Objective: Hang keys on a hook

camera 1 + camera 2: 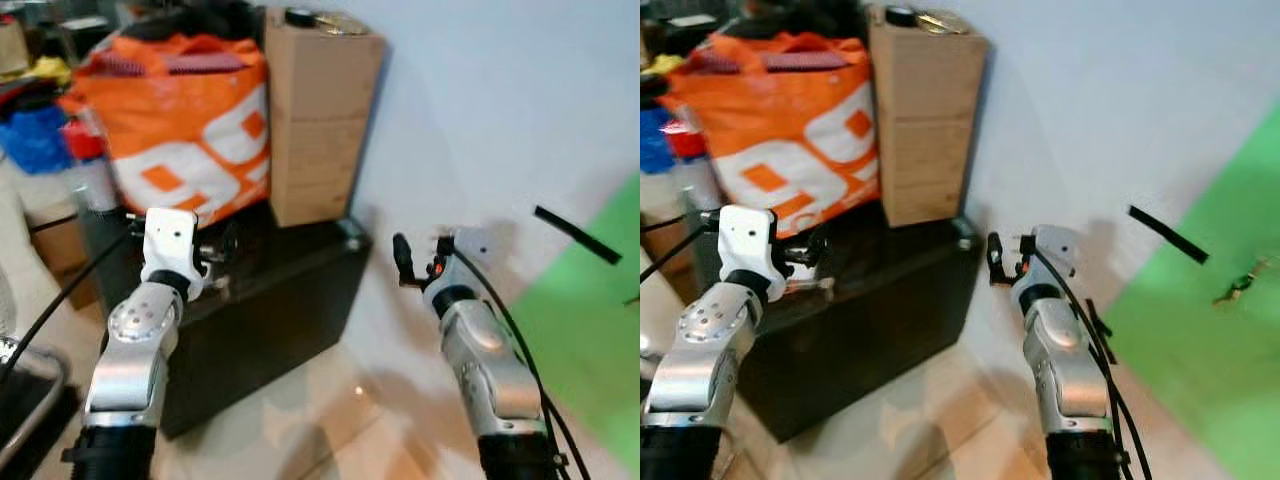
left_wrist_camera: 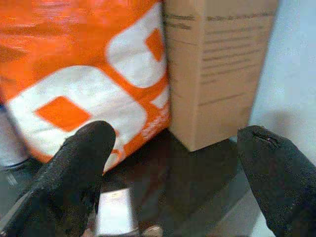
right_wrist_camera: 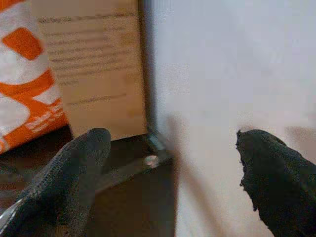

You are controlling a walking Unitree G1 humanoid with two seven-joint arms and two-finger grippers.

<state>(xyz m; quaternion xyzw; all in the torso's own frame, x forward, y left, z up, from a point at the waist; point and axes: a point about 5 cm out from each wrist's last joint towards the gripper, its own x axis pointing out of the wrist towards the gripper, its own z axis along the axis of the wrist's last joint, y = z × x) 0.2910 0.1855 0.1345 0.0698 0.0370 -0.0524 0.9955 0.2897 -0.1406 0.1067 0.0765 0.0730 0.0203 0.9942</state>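
With both our left hand (image 1: 215, 255) and right hand (image 1: 415, 262) open and empty, the keys (image 1: 1238, 287) hang on the green board, so nothing is left.

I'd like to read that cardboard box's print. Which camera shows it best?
The left wrist view: the box is large there, its lines of print visible though blurred. The right wrist view shows its lower part, fainter. Both eye views show the whole box beside the orange bag, too small to read.

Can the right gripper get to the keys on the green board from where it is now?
Probably not yet. The keys hang on the green board, well to the right of the right gripper, which is open and low beside the black cabinet. Nothing blocks the path; the arm would need to move right.
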